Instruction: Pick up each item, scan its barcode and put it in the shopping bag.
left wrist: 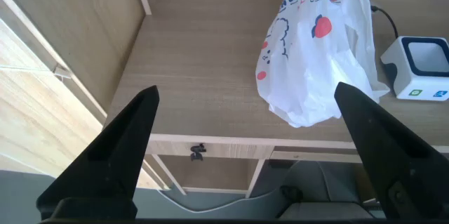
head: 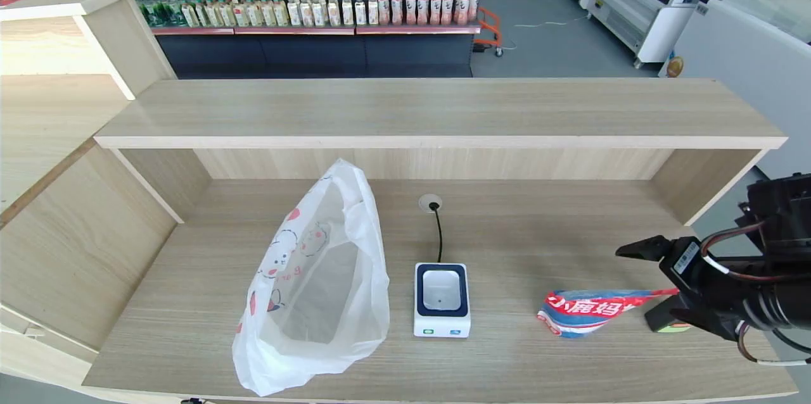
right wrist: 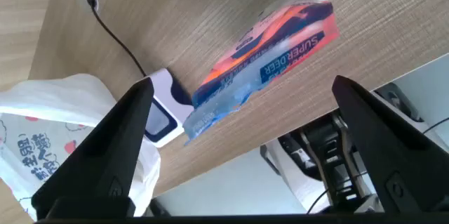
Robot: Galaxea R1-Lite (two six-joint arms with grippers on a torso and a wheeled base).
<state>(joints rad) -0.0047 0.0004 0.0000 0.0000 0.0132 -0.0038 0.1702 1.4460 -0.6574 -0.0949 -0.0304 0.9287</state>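
Two end effectors have their fingers spread wide, holding nothing. The right end effector hovers at the right end of the counter, by the tail of a dental floss packet lying flat to the right of the scanner. The right wrist view looks along the packet between the two fingers: red-orange and blue, white lettering, a pale translucent crimped end. The head view shows the white shopping bag gaping open left of the scanner, printed with cartoon faces. The left end effector hangs off the counter's front-left edge, near the bag.
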